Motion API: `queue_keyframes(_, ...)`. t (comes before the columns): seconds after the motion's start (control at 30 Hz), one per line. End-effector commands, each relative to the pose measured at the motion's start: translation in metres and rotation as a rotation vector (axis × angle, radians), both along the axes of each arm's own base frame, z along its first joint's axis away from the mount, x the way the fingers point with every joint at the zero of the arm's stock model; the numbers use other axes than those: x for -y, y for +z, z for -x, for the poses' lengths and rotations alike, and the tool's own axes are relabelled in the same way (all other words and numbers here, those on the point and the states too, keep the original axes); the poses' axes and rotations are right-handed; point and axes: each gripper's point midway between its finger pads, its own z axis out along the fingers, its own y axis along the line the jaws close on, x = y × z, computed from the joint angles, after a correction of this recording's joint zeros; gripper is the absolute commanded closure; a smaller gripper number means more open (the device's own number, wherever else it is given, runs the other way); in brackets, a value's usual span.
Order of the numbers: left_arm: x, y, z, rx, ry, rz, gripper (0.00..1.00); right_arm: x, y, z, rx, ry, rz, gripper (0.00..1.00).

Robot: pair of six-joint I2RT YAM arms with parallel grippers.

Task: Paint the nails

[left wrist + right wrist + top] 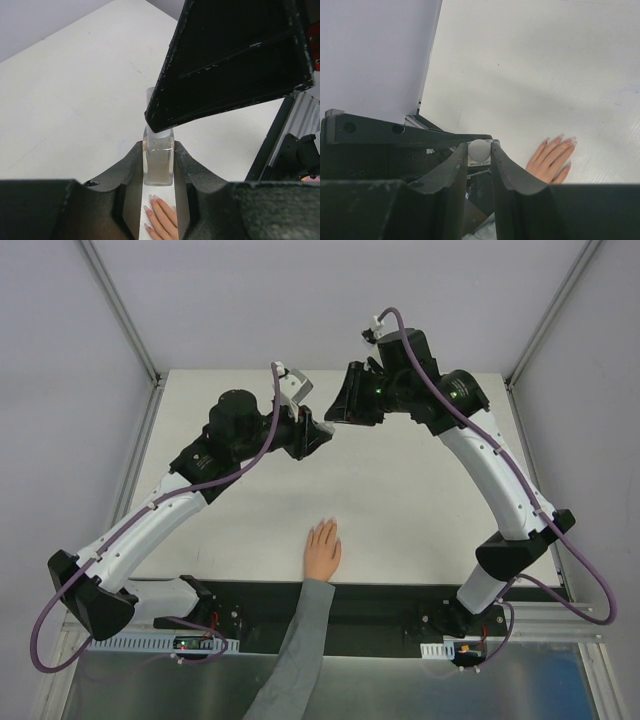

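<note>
Your left gripper point(159, 167) clamps the bottle point(159, 172) steady for uncapping. The right gripper point(479, 156) flanks its cap point(479, 149); can't tell if pinched. Nails point(150, 212) at the near edge, pink.

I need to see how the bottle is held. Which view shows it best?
Left wrist: the bottle, clear-bodied, sits clamped in the left gripper, though the right gripper covers its top. Right wrist shows only the white cap between that gripper's fingers. In the top view the two grippers hide it.
</note>
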Motion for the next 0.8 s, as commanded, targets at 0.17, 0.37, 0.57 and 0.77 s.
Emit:
queue_keyframes(0.17,0.003,0.038,0.025,0.063,-0.072,0.085,1.0,-0.002,0.021,0.016,0.035,0.043,-0.054,0.94)
queue_keyframes(0.37,0.007,0.05,0.075,0.012,-0.288,0.159,1.0,-0.013,0.072,0.088,0.337,0.623,-0.286,1.0)
queue_keyframes(0.57,0.007,0.06,0.145,-0.13,-0.644,0.294,1.0,-0.001,0.043,0.122,0.398,0.869,-0.498,1.0)
queue_keyframes(0.77,0.006,0.058,0.132,-0.11,-0.554,0.297,1.0,0.001,0.048,0.122,0.4,0.819,-0.458,1.0)
